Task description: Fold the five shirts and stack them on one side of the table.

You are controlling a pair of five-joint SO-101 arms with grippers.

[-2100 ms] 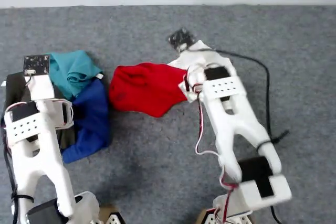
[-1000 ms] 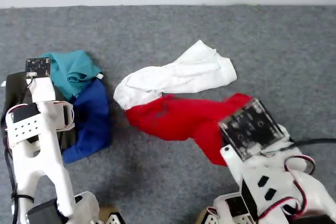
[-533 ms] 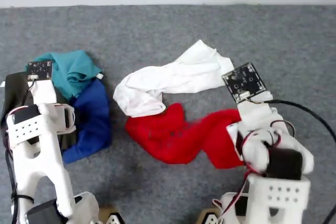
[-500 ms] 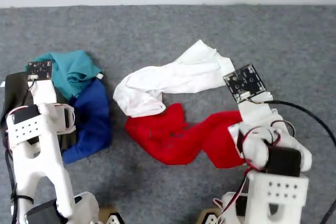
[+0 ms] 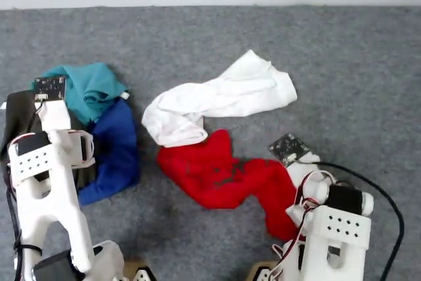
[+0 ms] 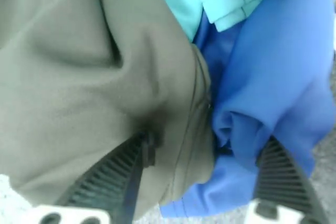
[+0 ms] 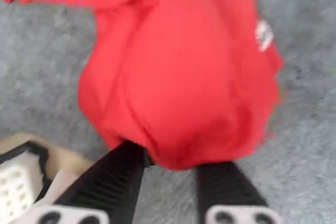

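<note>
**One end of the red shirt [image 5: 217, 172] being released**

The right pincer [image 7: 168, 165] is opening at the red shirt's near end. The shirt lies crumpled mid-table [image 5: 197, 37], touching the white shirt [image 5: 217, 100] beyond it. The left pincer [image 6: 205, 166] is spread wide over the olive shirt [image 6: 68, 77] and blue shirt [image 6: 273, 77], which are heaped with the teal shirt [image 5: 92, 87] at the left side.

You've dragged the red shirt [image 5: 223, 176] off the white shirt [image 5: 217, 100], which now lies uncovered beyond it. Your right gripper [image 7: 169, 165], now opening at the red shirt's end, has pulled back from the far middle to just before its own base, stretching the cloth toward you.
</note>
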